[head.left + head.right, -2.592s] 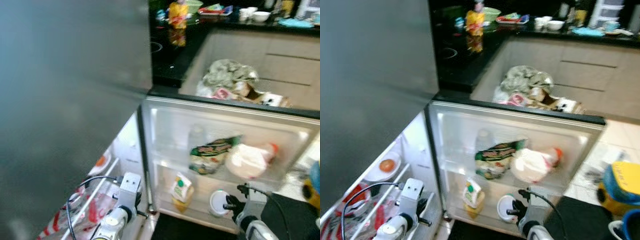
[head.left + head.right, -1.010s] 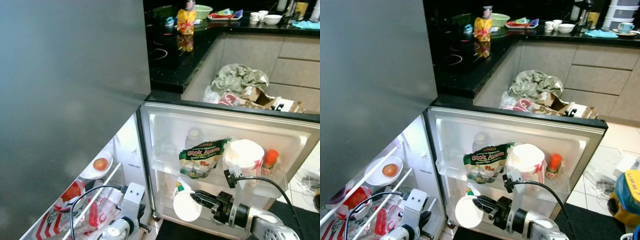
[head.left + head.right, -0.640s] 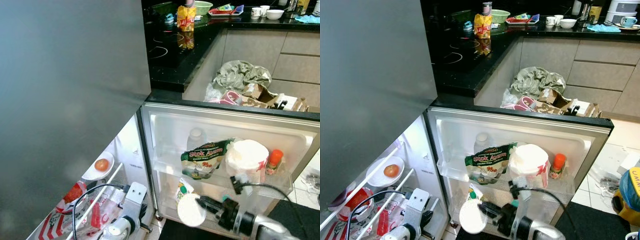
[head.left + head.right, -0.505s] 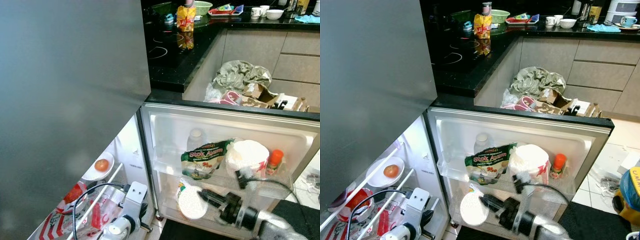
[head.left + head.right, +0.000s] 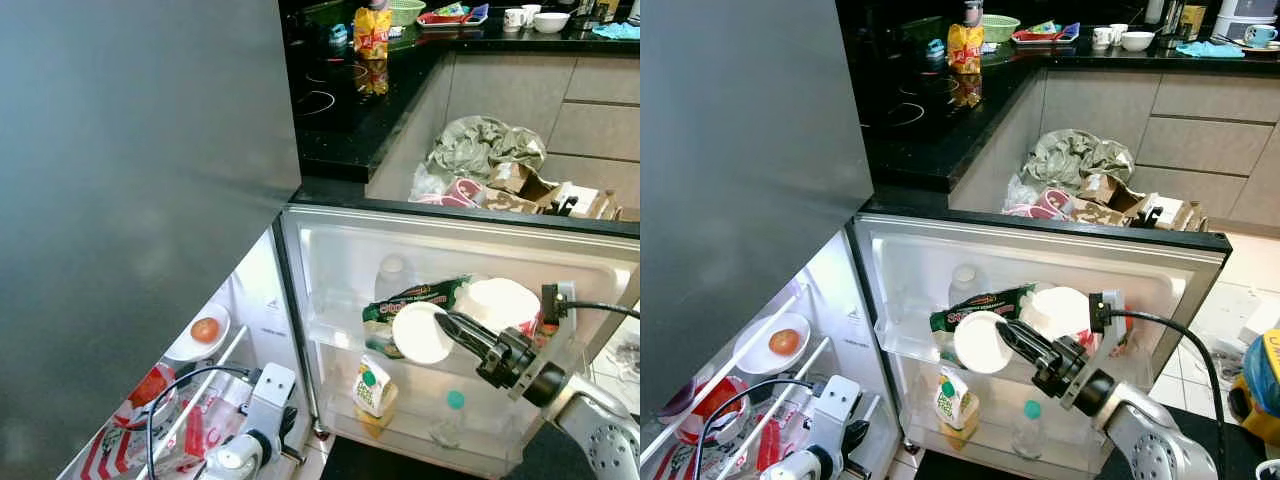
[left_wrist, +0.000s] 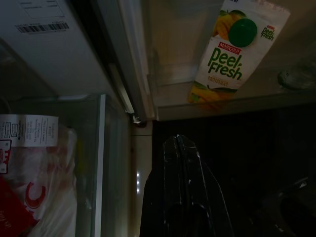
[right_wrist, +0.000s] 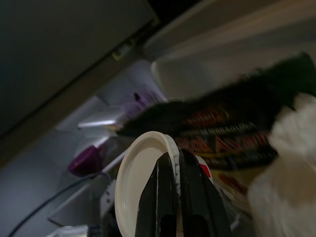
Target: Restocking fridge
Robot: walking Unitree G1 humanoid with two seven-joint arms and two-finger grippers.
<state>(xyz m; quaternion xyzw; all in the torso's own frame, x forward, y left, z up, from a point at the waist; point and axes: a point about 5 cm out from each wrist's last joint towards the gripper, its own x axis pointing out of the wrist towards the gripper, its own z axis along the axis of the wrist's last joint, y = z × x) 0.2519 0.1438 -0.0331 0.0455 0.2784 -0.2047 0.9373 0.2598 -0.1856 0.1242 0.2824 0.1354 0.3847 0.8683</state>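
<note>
My right claw clamped the white lid by its rim, before the fridge door's upper shelf, beside the stock pouch; my left claw hung pressed together.

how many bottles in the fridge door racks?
3, maybe more hidden. White bottle in the upper rack behind the Stok Ayam pouch; red-capped bottle at that rack's right end; clear green-capped bottle in the lower rack.

Both eye views are bright and fairly sharp. Both wrist views are dim; the right looks somewhat blurred.
</note>
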